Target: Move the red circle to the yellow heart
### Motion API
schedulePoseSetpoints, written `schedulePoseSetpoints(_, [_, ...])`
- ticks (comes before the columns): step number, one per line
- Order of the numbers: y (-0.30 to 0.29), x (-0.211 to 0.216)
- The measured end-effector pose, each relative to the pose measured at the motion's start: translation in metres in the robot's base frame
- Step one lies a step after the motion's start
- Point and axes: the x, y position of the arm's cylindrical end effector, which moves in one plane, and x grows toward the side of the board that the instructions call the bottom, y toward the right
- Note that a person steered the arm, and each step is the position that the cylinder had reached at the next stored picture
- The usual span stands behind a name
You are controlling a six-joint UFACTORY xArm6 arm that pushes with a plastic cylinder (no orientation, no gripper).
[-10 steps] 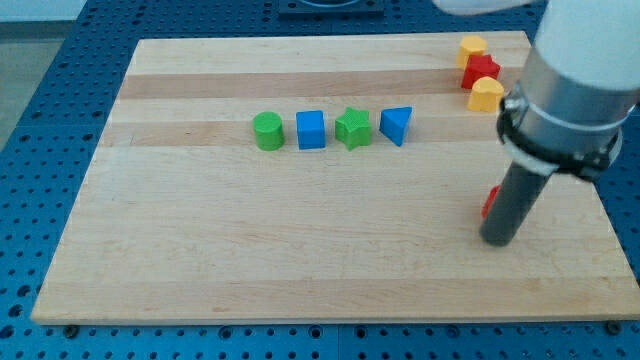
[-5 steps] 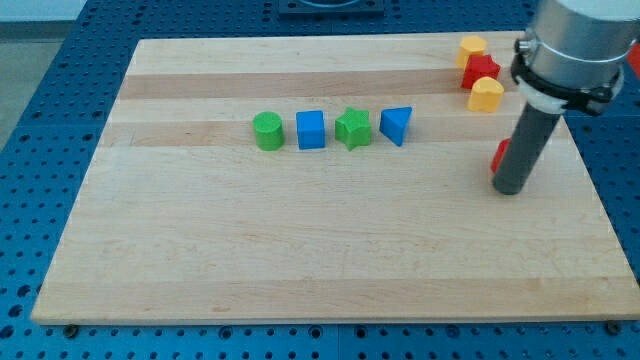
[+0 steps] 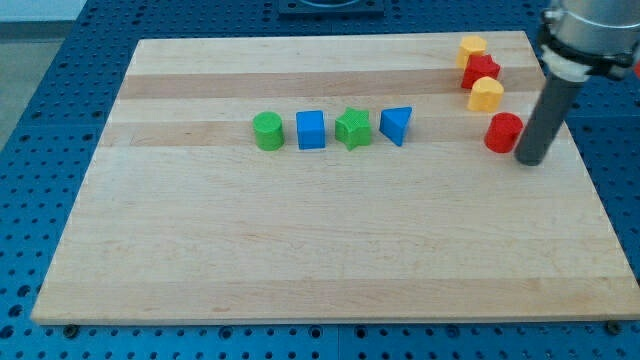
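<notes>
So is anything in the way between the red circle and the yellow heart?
No, nothing visible. The red circle sits just below the yellow heart, with only bare board between them. My tip is right beside the circle, on the view's right.

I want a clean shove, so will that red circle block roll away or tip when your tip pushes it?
Probably neither. The red circle stands on a flat end, squat, so it should slide rather than roll. Its round side may slip off my tip, now just to its right. The wooden board looks smooth, so expect easy sliding.
</notes>
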Motion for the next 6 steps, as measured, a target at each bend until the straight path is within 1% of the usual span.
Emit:
schedulePoseSetpoints(1, [0.001, -0.016])
schedulePoseSetpoints(2, [-0.013, -0.024])
schedulePoseSetpoints(3, [-0.012, -0.023])
schedulePoseSetpoints(4, [-0.014, -0.011])
schedulePoseSetpoints(6, [-0.037, -0.004])
